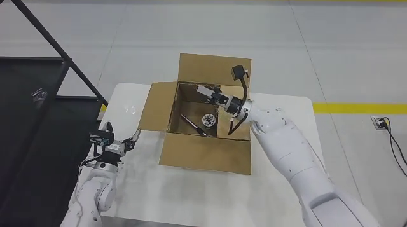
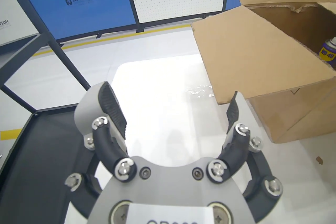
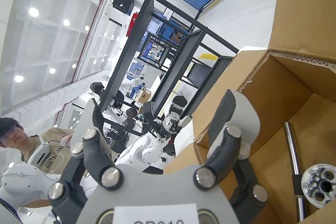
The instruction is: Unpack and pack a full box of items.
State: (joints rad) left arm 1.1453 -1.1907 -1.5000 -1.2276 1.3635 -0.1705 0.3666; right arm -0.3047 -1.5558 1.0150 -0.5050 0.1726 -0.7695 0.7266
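Judging unpacking barely begun, we see a steel rod and round metal hub inside the open brown cardboard box, centre frame; both right gripper and left gripper gape empty.

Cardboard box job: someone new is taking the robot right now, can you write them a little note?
Left gripper: open, holding nothing, above the white table beside the brown cardboard box.
Right gripper: open, holding nothing, over the box's opening.
In the box: silver metal rod, round grey metal part, blue-and-yellow spray can.
Done: flaps open. Left: lift those out, then pack them back.
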